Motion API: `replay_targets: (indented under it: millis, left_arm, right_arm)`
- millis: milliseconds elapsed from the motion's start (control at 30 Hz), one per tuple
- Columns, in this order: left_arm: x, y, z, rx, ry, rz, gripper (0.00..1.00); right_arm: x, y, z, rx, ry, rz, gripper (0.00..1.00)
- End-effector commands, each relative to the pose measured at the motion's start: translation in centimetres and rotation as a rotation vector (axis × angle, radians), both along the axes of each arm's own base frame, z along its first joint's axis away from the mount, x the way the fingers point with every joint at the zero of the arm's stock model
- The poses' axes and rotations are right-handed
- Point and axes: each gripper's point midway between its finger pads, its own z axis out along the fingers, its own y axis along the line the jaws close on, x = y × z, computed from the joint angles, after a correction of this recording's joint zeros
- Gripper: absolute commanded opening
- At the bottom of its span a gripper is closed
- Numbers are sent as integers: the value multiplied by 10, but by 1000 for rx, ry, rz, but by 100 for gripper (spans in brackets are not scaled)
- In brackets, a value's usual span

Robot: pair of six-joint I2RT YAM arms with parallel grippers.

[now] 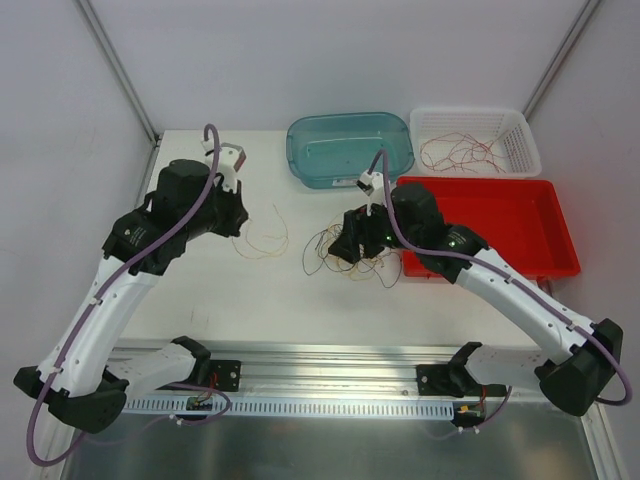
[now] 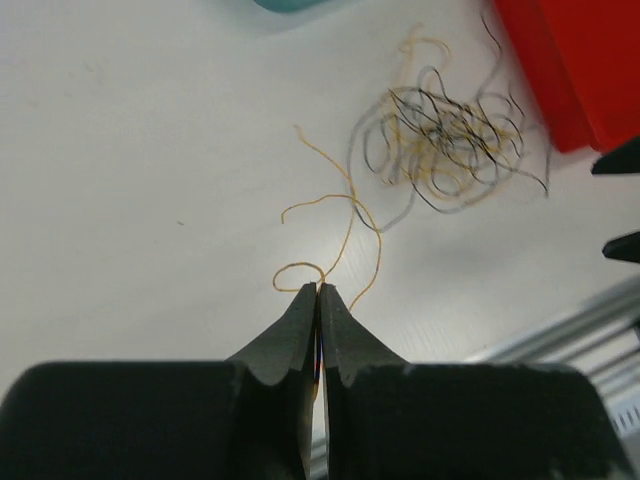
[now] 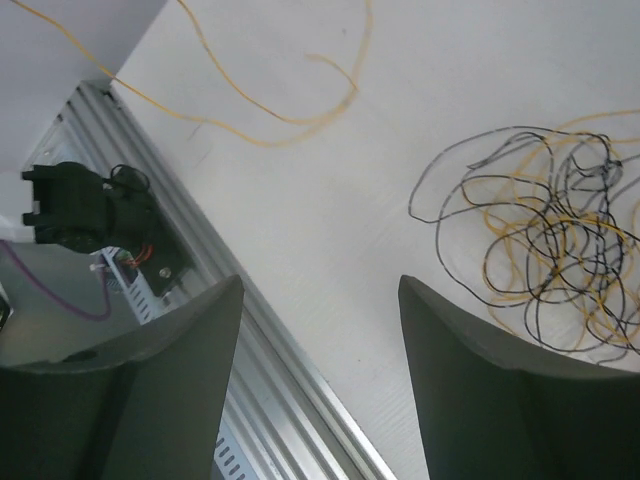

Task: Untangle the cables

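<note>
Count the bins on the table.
3. A teal tub sits at the far middle; a white basket, holding thin reddish wires, stands to its right; a red tray lies just nearer the arms. None seems hidden.

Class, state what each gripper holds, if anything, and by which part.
The left gripper pinches the yellow cable where it loops between its fingers; the right gripper is open, holding nothing.

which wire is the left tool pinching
The lone yellow-orange wire, caught at the tip of the shut left tool; the other black and yellow wires lie in a tangled heap apart from it.
</note>
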Motion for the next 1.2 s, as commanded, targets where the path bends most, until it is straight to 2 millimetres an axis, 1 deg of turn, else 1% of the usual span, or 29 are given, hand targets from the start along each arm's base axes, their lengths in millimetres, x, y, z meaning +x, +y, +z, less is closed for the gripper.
replay_targets:
  millis: [0, 33, 100, 133, 167, 200, 233, 267, 300, 333, 400, 467, 500, 533, 567, 733, 800, 900, 933, 1000, 1033, 1100, 1133, 1167]
  left_arm:
    - [-21, -50, -10, -123, 61, -263, 1]
    - [-28, -58, -11, -148, 73, -323, 1]
    - [-35, -68, -15, -177, 81, -386, 1]
    - [-43, -76, -15, -207, 94, -445, 1]
    - [-46, -79, -14, -220, 91, -467, 1]
    - [-50, -84, -14, -233, 91, -500, 1]
    - [-52, -87, -13, -242, 87, -522, 1]
    - [-56, -90, -11, -259, 93, -552, 1]
    - [-58, -92, -11, -264, 93, -565, 1]
    - [-59, -95, -9, -272, 86, -581, 1]
    - [-62, -100, -5, -289, 89, -613, 1]
    - [-65, -104, -2, -302, 85, -639, 1]
    - [-66, -106, 0, -311, 88, -652, 1]
    - [-67, -108, 3, -318, 79, -662, 1]
    - [-68, -109, 4, -320, 78, -669, 1]
    - [-73, -114, 11, -346, 70, -709, 0]
    - [-76, -116, 13, -354, 64, -722, 0]
    - [-75, -114, 14, -352, 52, -711, 0]
    - [-74, -113, 13, -347, 48, -699, 1]
    - [-72, -110, 12, -343, 41, -678, 2]
    - [-70, -109, 11, -342, 41, -665, 5]
    - [-60, -105, 6, -321, 34, -598, 8]
    - [-56, -103, 5, -320, 35, -563, 14]
    - [-50, -99, 4, -311, 27, -525, 18]
  right_arm:
    - [-11, 20, 42, 139, -108, 117, 67]
    - [-14, 23, 47, 162, -111, 140, 68]
    - [-15, 30, 59, 204, -128, 165, 69]
    - [-18, 34, 62, 221, -133, 191, 69]
    - [-20, 37, 66, 235, -137, 207, 70]
    - [-19, 42, 74, 264, -160, 220, 71]
    - [-24, 46, 79, 284, -163, 252, 71]
    - [-25, 50, 80, 293, -164, 269, 72]
    - [-26, 55, 89, 314, -183, 288, 73]
    - [-31, 59, 91, 325, -182, 322, 73]
    - [-35, 67, 92, 334, -177, 361, 73]
    - [-43, 73, 95, 341, -186, 414, 74]
    - [-42, 77, 91, 334, -177, 429, 74]
    - [-48, 81, 91, 336, -177, 452, 74]
    - [-48, 84, 94, 346, -198, 467, 74]
    - [-52, 93, 85, 332, -198, 507, 74]
    - [-52, 95, 80, 320, -196, 515, 71]
    - [-56, 96, 74, 315, -171, 544, 58]
    - [-58, 95, 73, 316, -163, 553, 46]
    - [-60, 94, 74, 316, -163, 554, 29]
    - [-60, 91, 70, 298, -160, 545, 15]
    - [-62, 83, 70, 276, -164, 530, 6]
    - [-59, 80, 70, 259, -181, 511, 1]
    - [-61, 73, 69, 240, -179, 499, 1]
